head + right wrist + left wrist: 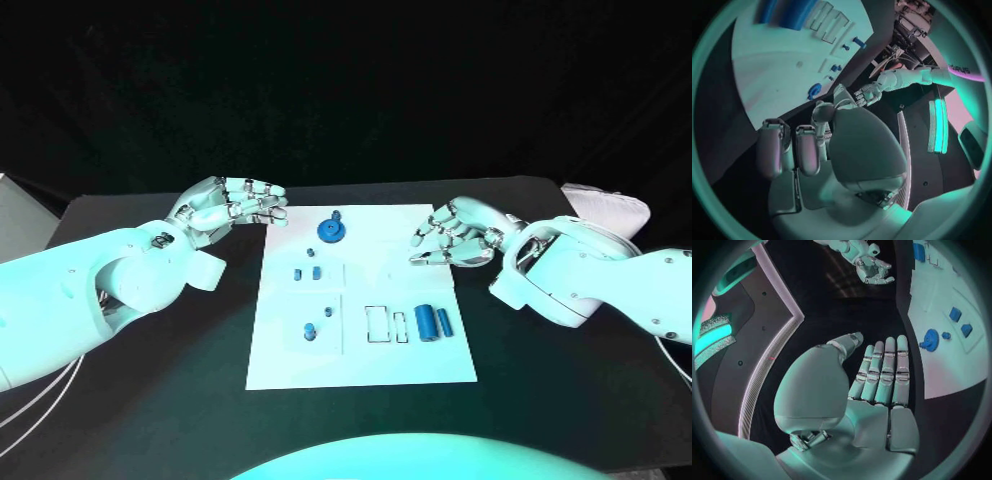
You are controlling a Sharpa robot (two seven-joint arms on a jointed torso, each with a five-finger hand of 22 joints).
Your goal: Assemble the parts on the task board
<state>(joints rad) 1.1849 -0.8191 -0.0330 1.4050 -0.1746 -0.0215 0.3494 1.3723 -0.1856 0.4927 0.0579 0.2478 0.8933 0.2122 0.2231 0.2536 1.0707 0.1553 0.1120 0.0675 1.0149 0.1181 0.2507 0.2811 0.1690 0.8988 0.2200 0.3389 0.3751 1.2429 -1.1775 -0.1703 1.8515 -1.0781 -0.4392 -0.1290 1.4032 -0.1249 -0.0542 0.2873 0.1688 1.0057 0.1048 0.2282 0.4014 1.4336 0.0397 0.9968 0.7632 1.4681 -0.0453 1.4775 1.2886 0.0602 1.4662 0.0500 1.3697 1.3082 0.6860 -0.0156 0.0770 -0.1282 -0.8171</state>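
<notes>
Task board: the white task board (361, 350) lay flat in the middle of the black table (577, 400), long side running away from the robot.

Left hand: the left hand (231, 207) hung over the table just beside the board's far left corner. Fingers were extended and lightly apart in the left wrist view (879, 372), with nothing between them. Released, holding nothing.

Right hand: the right hand (454, 235) sat at the board's far right edge, fingers curled inward over the rim. In the right wrist view (811, 145) the fingers were bent in toward the palm and no part showed among them. Clenched loosely on nothing, as far as could be seen.

Blue gear part: a round blue gear (332, 231) lay on the board near its far edge, between the two hands and apart from both.

Small blue parts, left column: two small pieces (306, 272) sat side by side below the gear; two more (316, 326) lay nearer the robot in a square marked area.

Blue cylinders: two long blue cylinders (433, 322) lay parallel on the right half of the board, just beside each other.

Black outlines: rectangular slots (384, 323) were just left of the cylinders.
</notes>
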